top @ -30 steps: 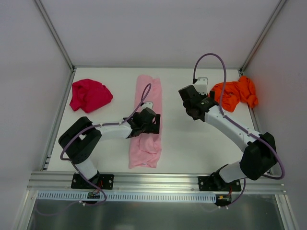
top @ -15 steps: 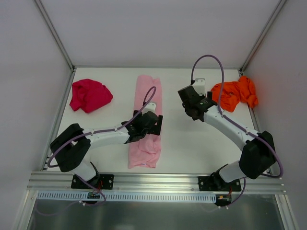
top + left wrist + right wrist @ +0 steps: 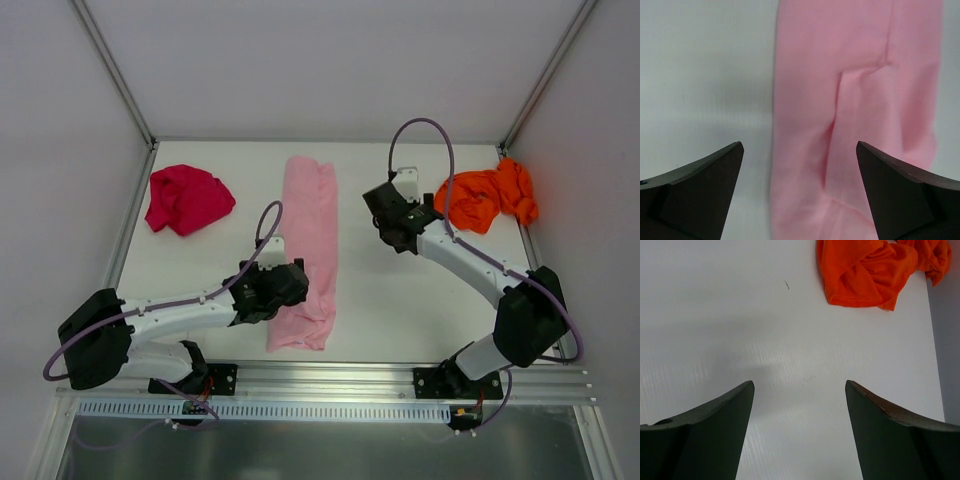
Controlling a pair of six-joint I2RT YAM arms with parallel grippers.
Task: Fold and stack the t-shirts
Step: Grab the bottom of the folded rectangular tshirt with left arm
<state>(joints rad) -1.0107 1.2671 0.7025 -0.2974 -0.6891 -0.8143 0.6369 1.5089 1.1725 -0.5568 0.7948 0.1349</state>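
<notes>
1. The left gripper [image 3: 799,150] is wide open and empty, over the near part of the pink t-shirt [image 3: 310,215], a long strip in the middle of the tabletop [image 3: 400,300].
2. The right gripper [image 3: 799,385] is open and empty, near the orange t-shirt [image 3: 488,198] in the far right corner.
3. The red t-shirt [image 3: 187,198] sits in the far left corner.
4. Next, I think: pinch the pink end and fold it over.

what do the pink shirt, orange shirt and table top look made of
pink t-shirt: soft matte knit cloth, likely cotton jersey; it creases in rounded folds.
orange t-shirt: same kind of cloth, stitched hem visible, crumpled.
table: white, faintly ribbed sheet, perhaps corrugated plastic.
</notes>
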